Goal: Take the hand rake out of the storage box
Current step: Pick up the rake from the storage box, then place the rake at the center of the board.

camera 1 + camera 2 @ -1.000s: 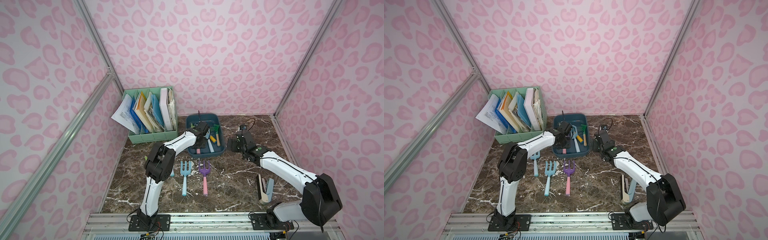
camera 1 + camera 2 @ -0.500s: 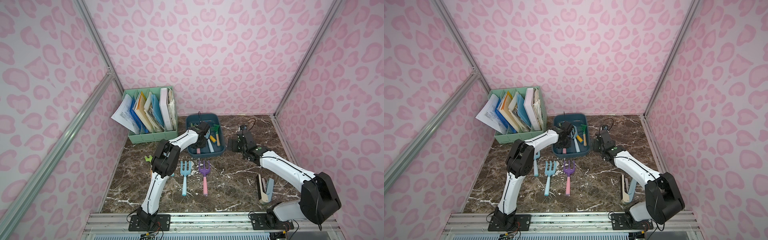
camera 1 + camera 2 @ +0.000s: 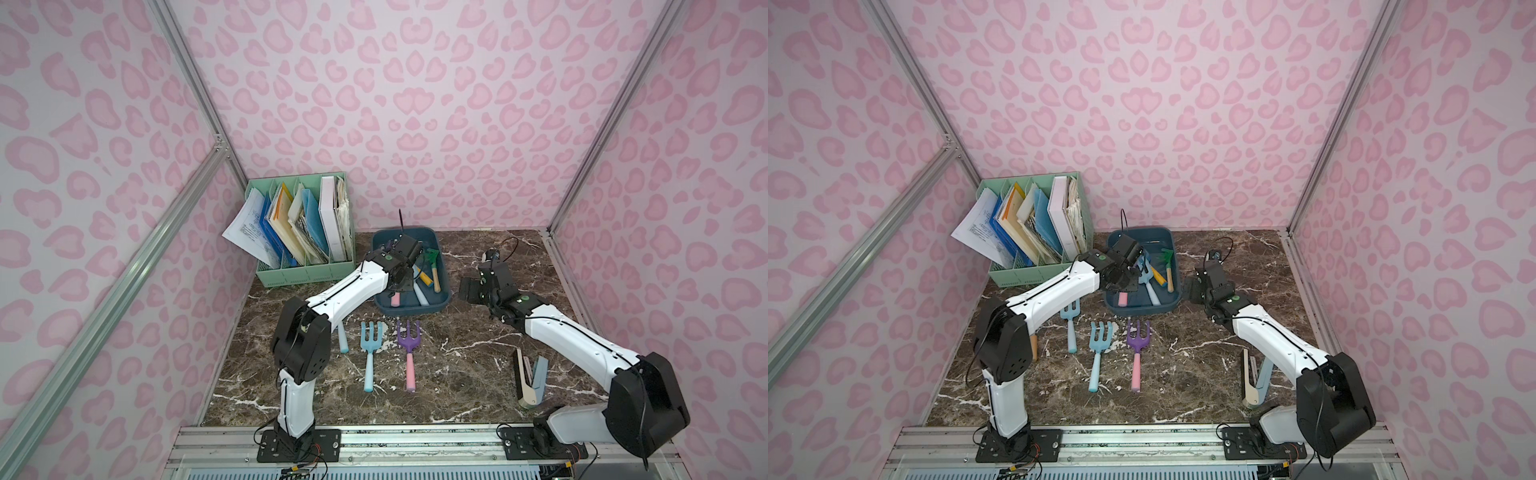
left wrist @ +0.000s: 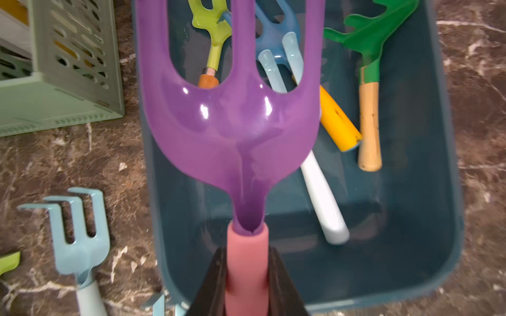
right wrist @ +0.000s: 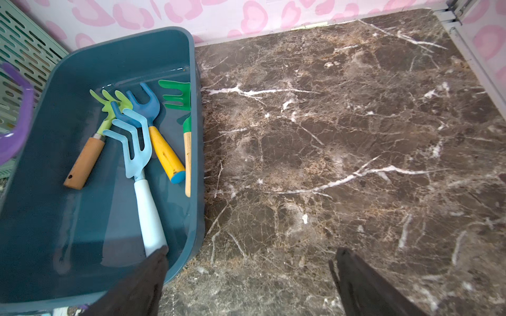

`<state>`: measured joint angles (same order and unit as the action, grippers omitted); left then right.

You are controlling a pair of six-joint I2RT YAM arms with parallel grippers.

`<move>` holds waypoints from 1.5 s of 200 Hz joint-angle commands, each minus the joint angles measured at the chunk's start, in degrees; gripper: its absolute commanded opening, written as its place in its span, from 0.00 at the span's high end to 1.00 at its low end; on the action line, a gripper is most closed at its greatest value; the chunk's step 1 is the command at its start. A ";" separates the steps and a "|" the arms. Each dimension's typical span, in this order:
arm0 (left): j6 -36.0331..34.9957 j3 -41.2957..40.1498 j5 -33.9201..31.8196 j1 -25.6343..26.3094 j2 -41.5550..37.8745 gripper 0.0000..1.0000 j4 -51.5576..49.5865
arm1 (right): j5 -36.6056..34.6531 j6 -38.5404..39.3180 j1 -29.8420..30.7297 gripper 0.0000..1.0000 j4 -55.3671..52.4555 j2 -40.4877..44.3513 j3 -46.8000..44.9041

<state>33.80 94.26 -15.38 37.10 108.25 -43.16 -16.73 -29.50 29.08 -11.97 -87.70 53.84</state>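
So, hand rake point(image 4: 232, 131): purple, 3 tines, pink hdl.

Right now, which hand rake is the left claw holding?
The purple rake with the pink handle at the storage box, shut in the left claw; its twin lies on the table, untouched.

Glossy plastic hand rake point(image 4: 232, 123) w/ matt pink grip point(image 4: 246, 262); smooth plastic storage box point(image 4: 410, 246); polished marble-look tabletop point(image 5: 356, 136).

The storage box point(image 3: 444, 291) stands right of the file organiser point(image 3: 305, 275), with rakes point(image 3: 369, 338) lying before it.
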 commanded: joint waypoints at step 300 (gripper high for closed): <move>32.77 -15.77 -9.57 29.51 1.95 0.32 8.66 | -2.69 -7.29 0.89 0.01 -2.46 32.37 -19.34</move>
<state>67.35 80.53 -20.64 67.09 115.35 -31.51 -19.59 -37.34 29.95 -14.81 -55.24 34.06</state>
